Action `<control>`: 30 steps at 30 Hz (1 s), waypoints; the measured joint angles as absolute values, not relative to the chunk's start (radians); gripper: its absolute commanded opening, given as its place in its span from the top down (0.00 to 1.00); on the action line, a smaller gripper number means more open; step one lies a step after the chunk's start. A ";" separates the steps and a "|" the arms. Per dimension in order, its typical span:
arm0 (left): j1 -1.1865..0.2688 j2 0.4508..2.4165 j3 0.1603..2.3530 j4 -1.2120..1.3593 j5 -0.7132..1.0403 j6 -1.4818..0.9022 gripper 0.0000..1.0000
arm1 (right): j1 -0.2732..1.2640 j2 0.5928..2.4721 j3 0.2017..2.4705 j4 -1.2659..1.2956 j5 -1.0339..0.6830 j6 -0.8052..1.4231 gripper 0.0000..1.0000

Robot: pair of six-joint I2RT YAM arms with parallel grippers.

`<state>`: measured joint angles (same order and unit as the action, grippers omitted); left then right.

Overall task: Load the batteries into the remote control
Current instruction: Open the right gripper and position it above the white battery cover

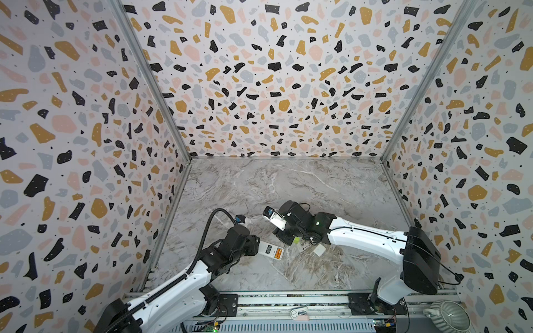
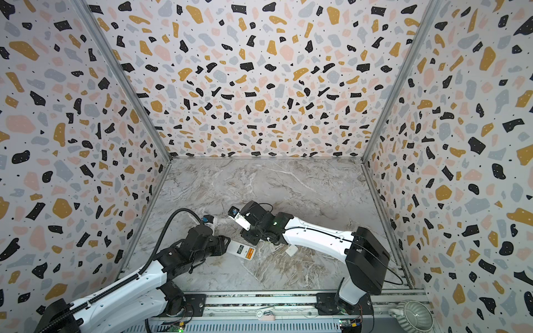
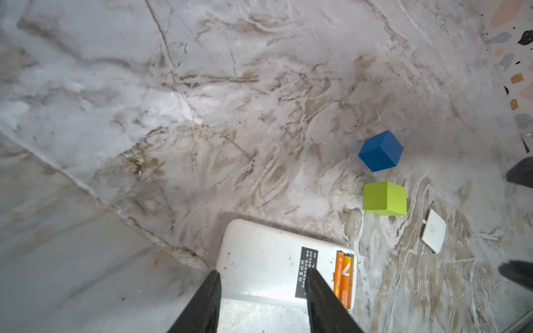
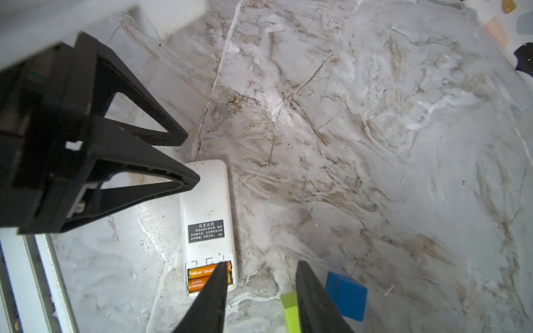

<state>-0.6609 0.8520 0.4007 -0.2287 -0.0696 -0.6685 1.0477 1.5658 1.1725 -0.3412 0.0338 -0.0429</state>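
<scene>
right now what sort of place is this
Probably a robot test booth, not a home: patterned walls box in a marble-look tabletop, and the left arm and right arm are mounted on a front rail.

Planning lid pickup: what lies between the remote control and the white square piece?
Just bare tabletop between the remote control and white square piece, in the left wrist view.

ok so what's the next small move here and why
Probably swing the right gripper over to the white cover lying loose near the green cube and pick it up. Both batteries already sit side by side in the open compartment of the remote control, and the right jaws stand open and empty, so only closing it seems left.
</scene>
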 measured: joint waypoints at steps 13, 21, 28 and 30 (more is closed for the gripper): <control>-0.661 0.831 0.408 -0.179 -0.057 -0.633 0.45 | 0.971 1.346 0.985 -0.422 0.061 0.060 0.34; -0.661 0.824 0.408 -0.148 -0.035 -0.629 0.43 | 0.896 1.254 0.873 -0.453 0.072 0.131 0.18; -0.661 0.824 0.408 -0.122 -0.018 -0.629 0.42 | 0.841 1.233 0.818 -0.465 0.060 0.180 0.02; -0.661 0.824 0.408 -0.114 -0.015 -0.628 0.41 | 0.840 1.233 0.815 -0.466 0.053 0.199 0.01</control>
<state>-0.6609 0.8238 0.4084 -0.1139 -0.0147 -0.6285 0.8402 1.2327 0.8154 -0.4664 0.0528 0.1989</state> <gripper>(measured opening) 0.583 0.984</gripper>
